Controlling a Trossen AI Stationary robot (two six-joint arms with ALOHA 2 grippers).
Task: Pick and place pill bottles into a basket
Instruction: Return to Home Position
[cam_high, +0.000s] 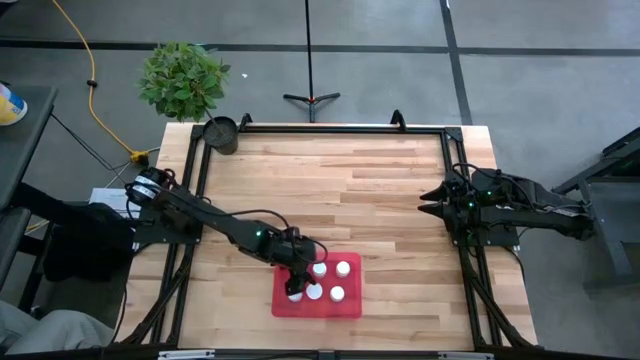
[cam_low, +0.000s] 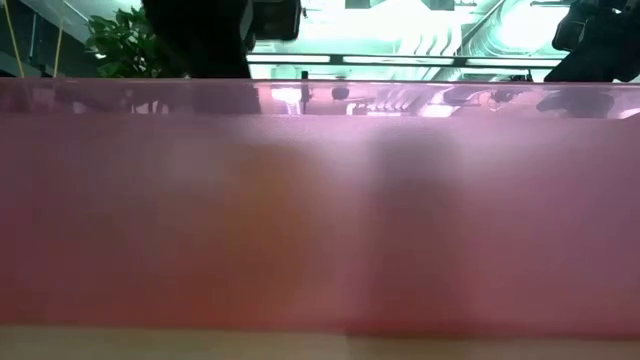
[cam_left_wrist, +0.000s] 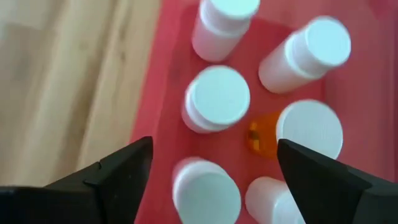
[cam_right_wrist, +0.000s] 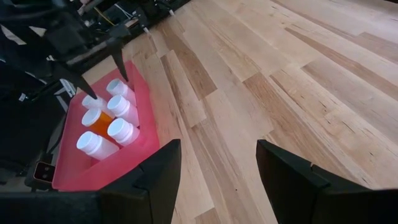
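No text or number seems legible anywhere, not even on the pill bottles.

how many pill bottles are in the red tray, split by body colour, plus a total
white-bodied pill bottles: 5
orange-bodied pill bottle: 1
total: 6, all standing in the red basket
The left claw is open above the basket. The right claw is open at the right edge of the table.

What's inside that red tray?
Six white-capped pill bottles, including an orange bottle. The open left tool hovers above, hiding some from overhead. What the bottles contain can't be seen.
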